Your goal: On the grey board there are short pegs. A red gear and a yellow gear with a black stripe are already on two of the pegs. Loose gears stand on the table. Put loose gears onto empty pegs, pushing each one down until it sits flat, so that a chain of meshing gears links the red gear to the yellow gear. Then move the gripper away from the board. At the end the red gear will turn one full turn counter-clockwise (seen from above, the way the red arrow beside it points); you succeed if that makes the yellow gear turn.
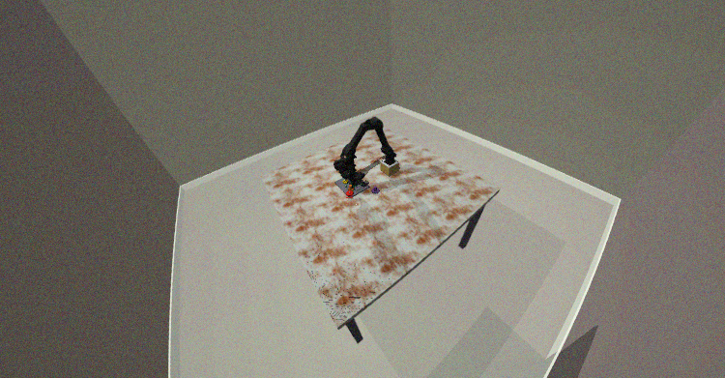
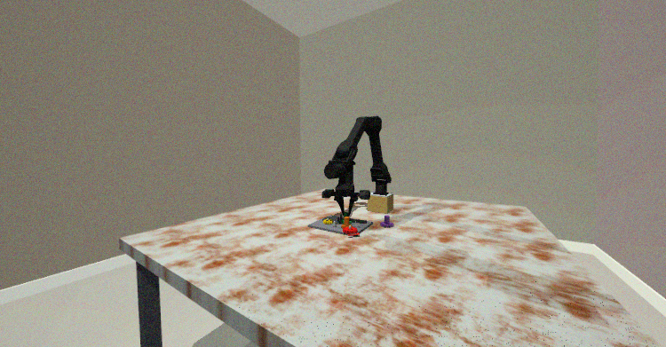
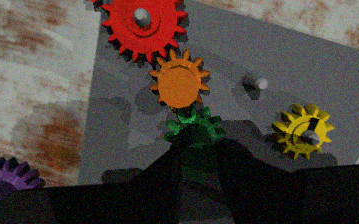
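The red gear [image 3: 122, 25] [image 2: 350, 230] [image 1: 347, 192] sits on a peg at one corner of the grey board [image 3: 320, 60] [image 2: 317, 226]. The orange gear [image 3: 179, 87] [image 2: 345, 221] stands on the board beside it, their teeth meeting in the wrist view. The yellow gear [image 3: 292, 125] [image 2: 327, 221] with its black stripe is on another peg. My gripper [image 3: 197, 152] [image 2: 345, 214] is shut on the green gear [image 3: 195, 130], low over the board next to the orange gear. The fingers hide its lower part and any peg below; whether it is seated I cannot tell.
A bare peg [image 3: 262, 83] stands between the orange and yellow gears, off to one side. The purple gear [image 3: 10, 175] [image 2: 386, 222] [image 1: 375, 190] stands on the table outside the board. The tan block [image 2: 381, 203] [image 1: 390, 168] is under the arm's base.
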`<action>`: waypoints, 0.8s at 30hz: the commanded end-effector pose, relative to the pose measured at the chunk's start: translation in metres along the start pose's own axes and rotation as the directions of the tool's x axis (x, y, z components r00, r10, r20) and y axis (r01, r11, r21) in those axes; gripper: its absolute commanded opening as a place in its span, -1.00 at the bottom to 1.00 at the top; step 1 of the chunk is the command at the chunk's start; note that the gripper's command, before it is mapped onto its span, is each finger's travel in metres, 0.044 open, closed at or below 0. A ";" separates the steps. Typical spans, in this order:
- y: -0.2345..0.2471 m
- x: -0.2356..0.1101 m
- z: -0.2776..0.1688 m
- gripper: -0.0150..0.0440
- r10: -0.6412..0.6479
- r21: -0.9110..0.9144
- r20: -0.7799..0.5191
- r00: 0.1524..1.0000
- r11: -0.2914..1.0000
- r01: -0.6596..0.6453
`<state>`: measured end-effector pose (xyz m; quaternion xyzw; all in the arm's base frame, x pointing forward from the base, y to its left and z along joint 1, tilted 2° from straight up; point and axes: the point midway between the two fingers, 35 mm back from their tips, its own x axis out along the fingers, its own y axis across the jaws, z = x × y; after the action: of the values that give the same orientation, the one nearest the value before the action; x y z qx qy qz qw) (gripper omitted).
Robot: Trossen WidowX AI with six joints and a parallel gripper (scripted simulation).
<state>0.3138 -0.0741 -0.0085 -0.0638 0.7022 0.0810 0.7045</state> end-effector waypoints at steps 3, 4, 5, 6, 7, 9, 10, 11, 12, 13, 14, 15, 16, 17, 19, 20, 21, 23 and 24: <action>-0.001 0.001 0.000 -0.49 -0.003 -0.006 0.000 1.000 1.000 0.003; -0.001 0.001 0.000 -0.49 -0.003 -0.026 0.000 1.000 1.000 0.003; -0.001 0.002 0.001 -0.49 -0.003 -0.047 0.000 1.000 0.999 0.003; 0.000 0.002 0.001 -0.49 -0.003 -0.070 0.000 1.000 0.998 0.003; 0.000 0.002 0.001 -0.49 -0.003 -0.095 0.000 1.000 0.995 0.003; 0.000 0.002 0.001 -0.49 -0.003 -0.154 0.000 1.000 0.988 0.003; 0.000 0.002 0.001 -0.49 -0.003 -0.179 0.000 1.000 0.984 0.003; 0.000 0.003 0.000 -0.49 -0.003 -0.205 0.000 1.000 0.979 0.003; 0.000 0.003 0.000 -0.49 -0.003 -0.230 0.000 1.000 0.973 0.003; 0.000 0.003 0.000 -0.49 -0.003 -0.255 0.000 1.000 0.967 0.003; 0.000 0.003 0.000 -0.49 -0.003 -0.280 0.000 1.000 0.960 0.003; 0.000 0.003 0.000 -0.49 -0.003 -0.307 0.000 1.000 0.952 0.003; 0.000 0.003 0.000 -0.49 -0.003 -0.333 0.000 1.000 0.943 0.003; 0.000 0.004 0.000 -0.49 -0.003 -0.356 0.000 1.000 0.934 0.003; -0.001 0.004 0.000 -0.49 -0.003 -0.404 0.000 1.000 0.915 0.003; -0.001 0.004 0.000 -0.49 -0.003 -0.424 0.000 1.000 0.905 0.003; -0.001 0.005 0.000 -0.49 -0.003 -0.434 0.000 1.000 0.901 0.003; -0.001 0.005 0.000 -0.49 -0.003 -0.427 0.000 1.000 0.904 0.003; -0.001 0.005 0.000 -0.49 -0.003 -0.420 0.000 1.000 0.908 0.003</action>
<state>0.3139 -0.0746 -0.0126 -0.2048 0.6720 0.2196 0.6769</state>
